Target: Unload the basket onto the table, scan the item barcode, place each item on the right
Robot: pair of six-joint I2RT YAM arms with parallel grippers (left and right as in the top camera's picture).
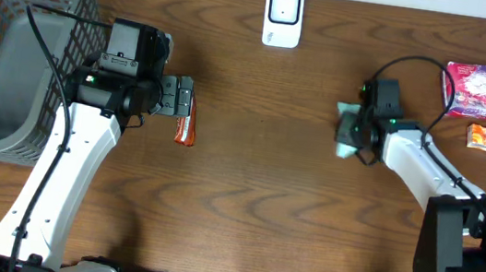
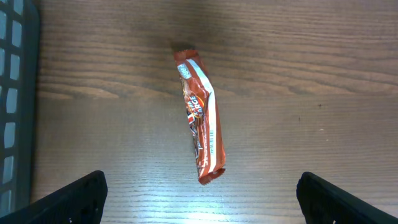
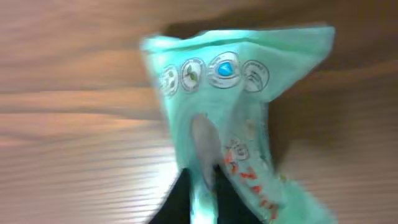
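Observation:
A mint-green packet (image 3: 230,118) with round icons and red lettering hangs in front of the right wrist camera, pinched near its middle by my right gripper (image 3: 204,199), which is shut on it. Overhead, that green packet (image 1: 348,135) sits at the right gripper (image 1: 355,131) in the right half of the table. A red-brown snack bar wrapper (image 2: 202,121) lies flat on the wood ahead of my left gripper (image 2: 199,205), whose fingers stand wide open on either side, not touching it. Overhead the snack bar (image 1: 186,129) lies by the left gripper (image 1: 182,101). The white scanner (image 1: 283,16) stands at the back centre.
A grey wire basket (image 1: 13,43) fills the far left. A pink packet (image 1: 477,90) and a small orange packet (image 1: 485,138) lie at the far right.

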